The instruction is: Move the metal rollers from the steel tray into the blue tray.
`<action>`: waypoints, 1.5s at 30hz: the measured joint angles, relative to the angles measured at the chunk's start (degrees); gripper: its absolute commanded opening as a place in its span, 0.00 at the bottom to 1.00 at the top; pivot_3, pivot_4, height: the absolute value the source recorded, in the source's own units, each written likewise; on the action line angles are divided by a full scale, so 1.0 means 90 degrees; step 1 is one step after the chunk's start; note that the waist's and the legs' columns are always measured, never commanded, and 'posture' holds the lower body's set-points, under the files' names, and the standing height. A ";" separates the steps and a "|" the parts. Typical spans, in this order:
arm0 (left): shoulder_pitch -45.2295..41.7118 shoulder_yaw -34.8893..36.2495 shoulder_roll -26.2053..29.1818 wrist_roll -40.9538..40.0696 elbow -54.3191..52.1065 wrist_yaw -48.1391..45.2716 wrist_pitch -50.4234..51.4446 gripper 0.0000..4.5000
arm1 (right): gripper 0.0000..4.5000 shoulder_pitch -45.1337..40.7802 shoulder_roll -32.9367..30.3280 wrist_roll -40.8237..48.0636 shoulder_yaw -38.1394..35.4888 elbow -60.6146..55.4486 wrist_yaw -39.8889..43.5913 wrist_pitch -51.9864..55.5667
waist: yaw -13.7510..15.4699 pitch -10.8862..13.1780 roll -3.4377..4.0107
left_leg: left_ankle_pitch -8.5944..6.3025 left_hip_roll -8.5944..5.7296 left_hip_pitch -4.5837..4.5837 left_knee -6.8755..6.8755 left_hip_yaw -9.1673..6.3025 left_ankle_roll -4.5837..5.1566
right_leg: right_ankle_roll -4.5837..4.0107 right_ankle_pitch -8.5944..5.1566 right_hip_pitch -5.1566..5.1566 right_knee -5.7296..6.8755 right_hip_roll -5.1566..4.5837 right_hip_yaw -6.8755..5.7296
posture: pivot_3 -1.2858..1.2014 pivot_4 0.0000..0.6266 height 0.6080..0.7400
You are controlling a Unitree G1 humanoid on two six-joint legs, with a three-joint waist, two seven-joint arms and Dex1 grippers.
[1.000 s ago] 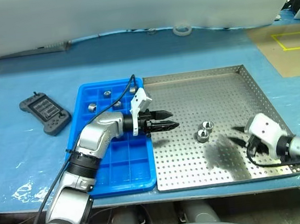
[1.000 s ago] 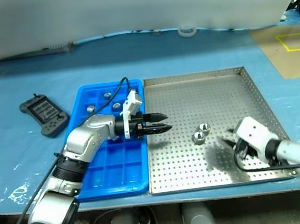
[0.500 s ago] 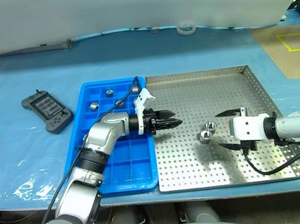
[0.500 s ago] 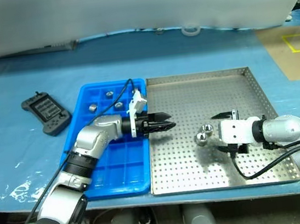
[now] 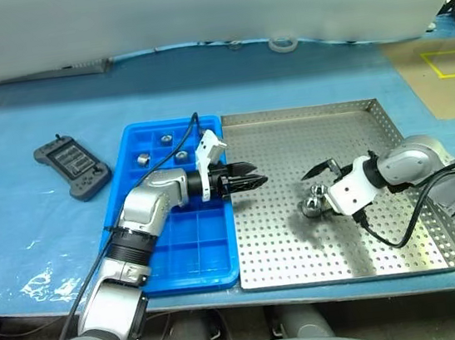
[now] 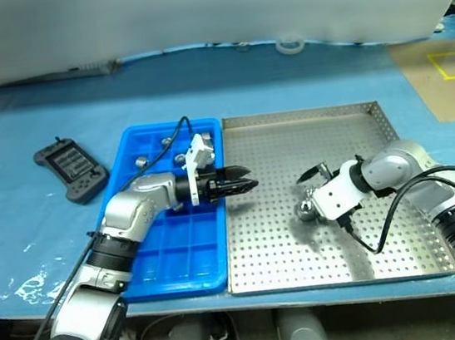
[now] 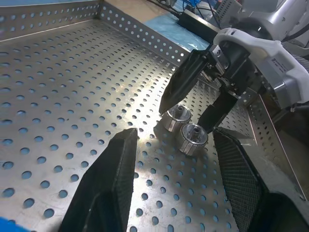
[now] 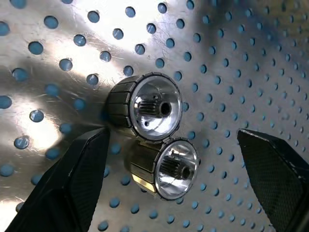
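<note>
Two metal rollers (image 8: 145,107) are standing side by side and touching on the perforated floor of the steel tray (image 5: 307,138), near its middle, each upright on a flat end, the toothed bores facing the right wrist camera. The right gripper (image 5: 320,185) is tilting down over them with its fingers (image 7: 181,86) spread wide, one on each side of the pair, gripping nothing. The left gripper (image 5: 250,182) is hovering level above the seam between the two trays, pointing toward the rollers, its fingers (image 7: 108,186) standing partly apart and empty. In the blue tray (image 5: 180,252), four more rollers (image 5: 141,159) are sitting in far compartments. A black handheld controller (image 5: 72,164) is lying on the blue-covered desk (image 5: 35,237).
</note>
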 measured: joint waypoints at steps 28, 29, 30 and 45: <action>0.0039 0.0088 -0.0254 -0.0036 0.0209 0.0288 0.0036 0.58 | 0.35 -0.1157 0.0301 -0.1033 0.0668 0.1546 -0.0528 -0.1594 | -0.0026 0.0023 -0.0052 | -0.0010 0.0021 0.0010 0.0008 0.0055 0.0014 | -0.0067 0.0037 -0.0010 -0.0031 -0.0001 0.0019 | 0.39 0.24 1.00; 0.0028 0.0086 -0.0266 -0.0014 0.0300 0.0278 -0.0011 0.58 | 0.35 -0.1091 0.0290 -0.0891 0.0628 0.1452 -0.0417 -0.1432 | -0.0018 0.0023 -0.0052 | -0.0010 0.0022 0.0011 0.0008 0.0056 0.0014 | -0.0067 0.0037 -0.0009 -0.0032 -0.0001 0.0019 | 0.39 0.24 1.00; 0.0011 0.0086 -0.0271 0.0010 0.0387 0.0258 -0.0062 0.58 | 0.35 -0.0934 0.0273 -0.0619 0.0548 0.1281 -0.0209 -0.1102 | 0.0004 0.0023 -0.0052 | -0.0010 0.0024 0.0012 0.0007 0.0057 0.0013 | -0.0067 0.0037 -0.0006 -0.0033 -0.0001 0.0020 | 0.39 0.24 1.00; -0.0225 0.0921 -0.1032 -0.1008 0.0386 0.0368 0.0659 0.58 | 0.35 0.0954 0.0782 0.2660 -0.1421 -0.2444 -0.0371 0.6010 | 0.0225 0.0044 -0.0013 | 0.0009 0.0022 0.0031 -0.0082 0.0100 -0.0018 | -0.0067 0.0038 -0.0027 -0.0071 -0.0008 0.0035 | 0.37 0.24 1.00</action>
